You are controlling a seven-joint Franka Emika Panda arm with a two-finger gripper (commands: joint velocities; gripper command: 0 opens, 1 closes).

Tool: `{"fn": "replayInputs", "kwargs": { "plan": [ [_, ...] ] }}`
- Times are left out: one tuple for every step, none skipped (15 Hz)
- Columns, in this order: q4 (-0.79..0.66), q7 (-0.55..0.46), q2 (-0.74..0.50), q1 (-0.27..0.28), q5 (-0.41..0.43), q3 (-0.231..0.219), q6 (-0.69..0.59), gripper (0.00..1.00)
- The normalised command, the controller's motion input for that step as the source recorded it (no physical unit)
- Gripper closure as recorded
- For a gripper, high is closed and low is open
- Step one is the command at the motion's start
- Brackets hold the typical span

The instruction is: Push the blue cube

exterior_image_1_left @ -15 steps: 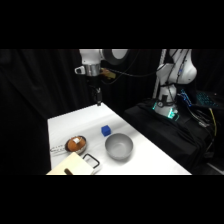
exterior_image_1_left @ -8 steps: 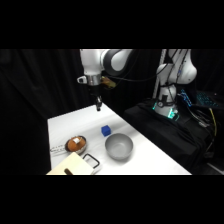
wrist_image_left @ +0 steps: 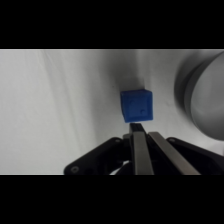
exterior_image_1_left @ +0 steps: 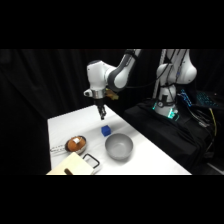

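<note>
Gripper: hangs above the white table, short of the blue cube. In the wrist view the gripper shows its two fingers pressed together – no gap between them, nothing held.
Cube position: on the table, near the middle of the visible surface, just beyond the grey metal bowl as the side camera sees it; cube and bowl stand close but apart.
Cube in wrist view: the blue cube sits directly past the fingertips, its near edge just beside them (contact cannot be confirmed). It stands flat on the table, slightly turned.
Bowl in wrist view: the bowl fills the right edge as a blurred grey curve, apart from the cube.
Other items: a dish holding something orange-brown lies left of the bowl; a tan flat object sits at the near table edge.
Arm: reaches over from the base at the upper right – one continuous white arm.
</note>
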Motion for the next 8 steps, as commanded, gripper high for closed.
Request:
{"fn": "replayInputs", "kwargs": {
  "plan": [
    [-0.09,-0.22,0.19,-0.105,0.198,0.093,0.35,0.98],
    [-0.06,-0.23,0.22,-0.124,0.212,0.109,0.35,0.98],
    [-0.03,-0.22,0.25,-0.133,0.201,0.116,0.35,0.98],
    [0.01,-0.21,0.27,-0.142,0.189,0.124,0.34,0.97],
    [0.05,-0.20,0.28,-0.152,0.181,0.131,0.31,0.98],
    [0.07,-0.18,0.28,-0.151,0.158,0.126,0.28,0.98],
    [0.09,-0.18,0.26,-0.157,0.152,0.134,0.25,0.99],
    [0.09,-0.18,0.23,-0.152,0.139,0.134,0.21,0.98]
  ]
}}
